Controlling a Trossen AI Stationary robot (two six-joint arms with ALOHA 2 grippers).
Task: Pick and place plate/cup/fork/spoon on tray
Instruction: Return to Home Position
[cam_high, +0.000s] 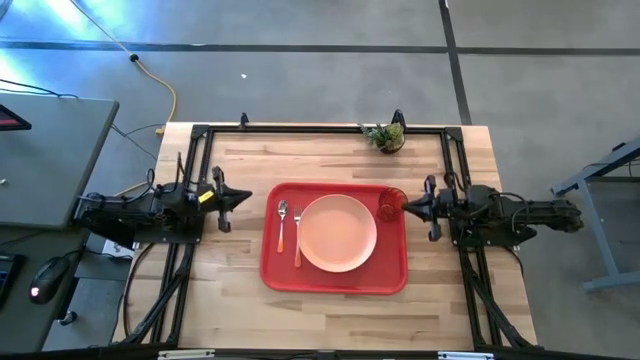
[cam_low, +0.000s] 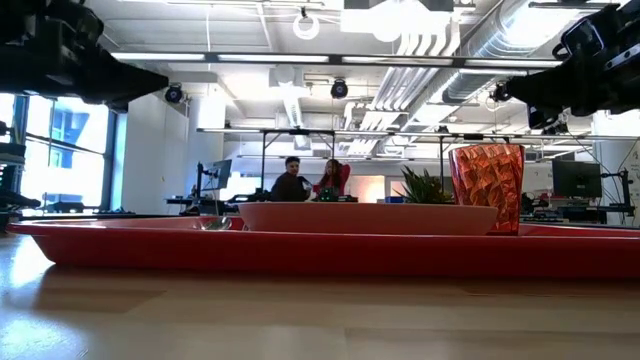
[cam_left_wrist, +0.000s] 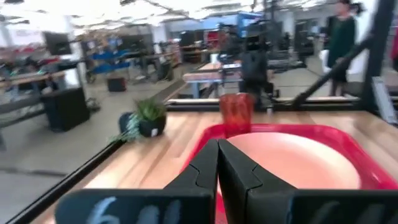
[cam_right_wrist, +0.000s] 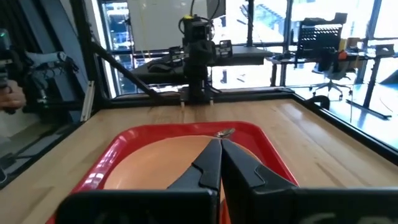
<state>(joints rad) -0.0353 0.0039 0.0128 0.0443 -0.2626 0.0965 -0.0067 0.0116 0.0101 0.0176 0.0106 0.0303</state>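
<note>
The left gripper (cam_high: 243, 198) hovers over the bare wood of the table (cam_high: 230, 300), its fingers (cam_left_wrist: 208, 171) pressed together with nothing between them. The right gripper (cam_high: 406, 207) faces it from the opposite side, its fingers (cam_right_wrist: 211, 165) likewise closed on nothing. The tray (cam_high: 335, 285) lies between the two grippers, its near edge a little ahead of the left fingertips and its far edge just under the right ones. Straight ahead of the left gripper, the first thing on the tray is the spoon (cam_high: 282, 228), then just beyond it the fork (cam_high: 297, 240), the two lying side by side with handles parallel. Next comes the plate (cam_high: 338, 233), flat in the middle of the tray. The cup (cam_high: 391, 203) stands upright in the tray's corner just in front of the right gripper's tips, beside the plate's rim. A small potted plant (cam_high: 385, 136) sits near the table's edge, off to one side of the right gripper.
</note>
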